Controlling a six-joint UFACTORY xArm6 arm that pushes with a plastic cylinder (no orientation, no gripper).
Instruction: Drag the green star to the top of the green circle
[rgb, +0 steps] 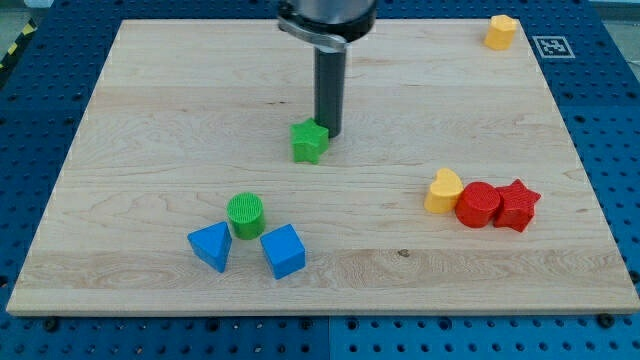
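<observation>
The green star (309, 141) lies near the middle of the wooden board. My tip (329, 134) stands right against the star's upper right side, touching or nearly touching it. The green circle (245, 215) sits below and to the left of the star, well apart from it. A blue triangle (210, 246) touches the circle's lower left and a blue cube (283, 251) sits at its lower right.
A yellow heart (444, 192), a red circle (478, 205) and a red star (517, 205) sit in a row at the view's right. A yellow hexagon (501, 32) lies at the top right corner. The board's edge (320, 312) runs along the view's bottom.
</observation>
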